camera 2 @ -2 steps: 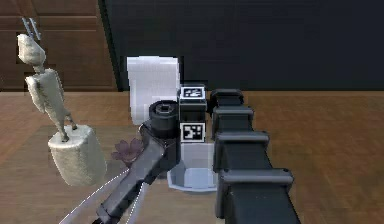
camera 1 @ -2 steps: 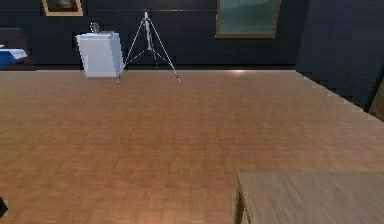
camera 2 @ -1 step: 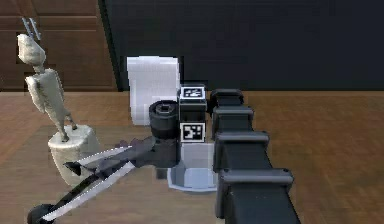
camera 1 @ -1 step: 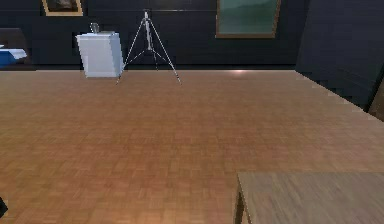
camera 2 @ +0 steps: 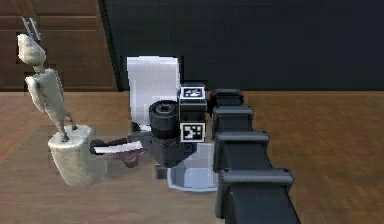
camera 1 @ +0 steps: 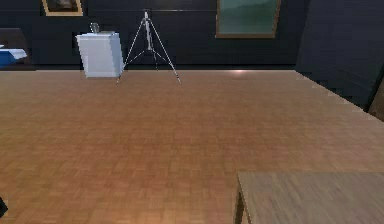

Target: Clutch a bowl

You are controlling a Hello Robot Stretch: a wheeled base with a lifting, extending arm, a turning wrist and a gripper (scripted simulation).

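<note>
Premises: a wood-block floor (camera 1: pixel 150 130) bounded by dark walls (camera 1: pixel 330 40). A tripod (camera 1: pixel 150 45) and a white cabinet (camera 1: pixel 100 53) stand at the far wall, with framed pictures (camera 1: pixel 247 18) hung above. A corner of a wooden bench (camera 1: pixel 310 198) is noted in the forward view.

Reference item: a pale statue (camera 2: pixel 45 92), upright on a rounded pale base (camera 2: pixel 75 158), which rests on a brown wooden surface (camera 2: pixel 330 120).

Observations, taken from the statue:
- The claw (camera 2: pixel 118 150) lies just beside the statue's base, with its thin fingers (camera 2: pixel 105 148) pointing toward it. Contact with the base cannot be confirmed.
- The claw's dark body (camera 2: pixel 165 125) and two white marker squares (camera 2: pixel 192 95) sit farther from the statue, at the end of the dark arm (camera 2: pixel 250 170).
- A pinkish patch (camera 2: pixel 127 156) is seen at the fingers, near the base. It cannot be identified.
- A shallow grey dish-like thing (camera 2: pixel 190 178), possibly the bowl, lies on the surface beyond the claw from the statue, at the arm's near side.
- A white upright object (camera 2: pixel 152 75) stands behind the claw's body.
- A dark wooden cabinet (camera 2: pixel 70 40) stands behind the statue.

Claw status: I cannot tell whether it grips anything.
</note>
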